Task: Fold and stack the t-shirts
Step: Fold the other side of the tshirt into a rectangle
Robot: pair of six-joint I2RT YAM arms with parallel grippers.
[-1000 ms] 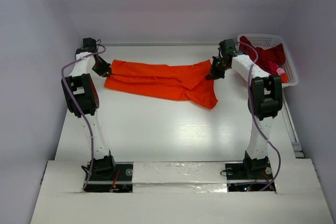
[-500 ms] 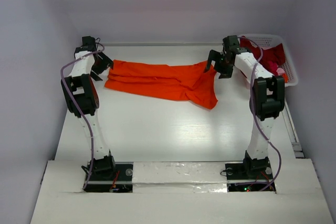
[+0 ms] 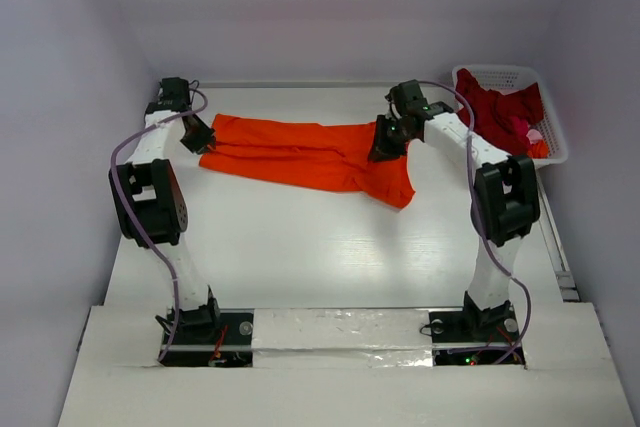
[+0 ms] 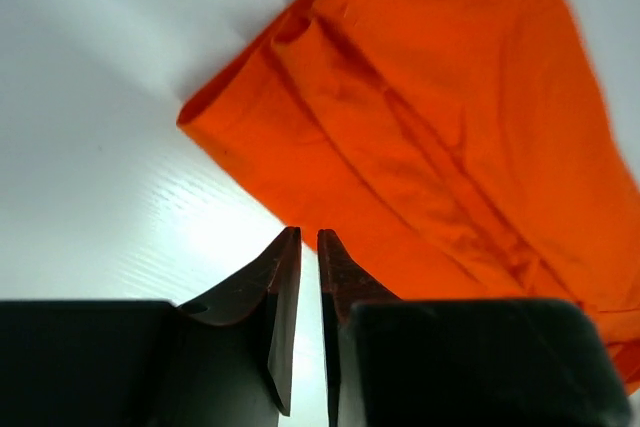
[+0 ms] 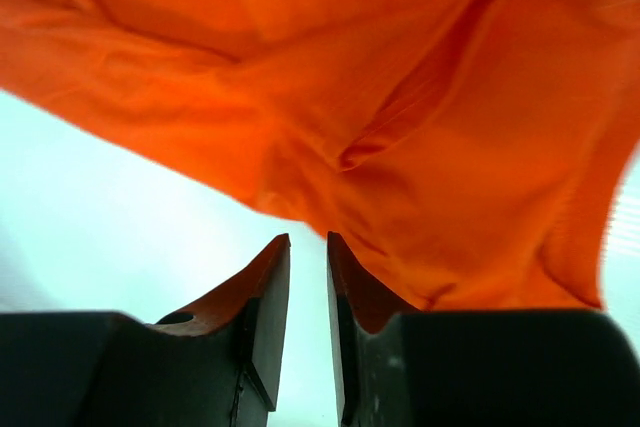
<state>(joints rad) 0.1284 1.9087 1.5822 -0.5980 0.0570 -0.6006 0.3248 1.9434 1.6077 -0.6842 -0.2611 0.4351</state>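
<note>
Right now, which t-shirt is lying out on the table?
The orange t-shirt, stretched across the table; the dark red t-shirt and pink t-shirt sit heaped in the white basket.

Overhead view. We see bare table (image 3: 320, 257) across the lower centre, open between the two arms. The orange t-shirt (image 3: 300, 152) spans the upper centre. The white basket (image 3: 495, 70), heaped with dark red cloth (image 3: 495, 107), fills the upper right corner. The left gripper (image 3: 199, 135) stands at the shirt's left end and the right gripper (image 3: 386, 141) over its right end. Walls (image 3: 60, 147) close the left, top and right.
</note>
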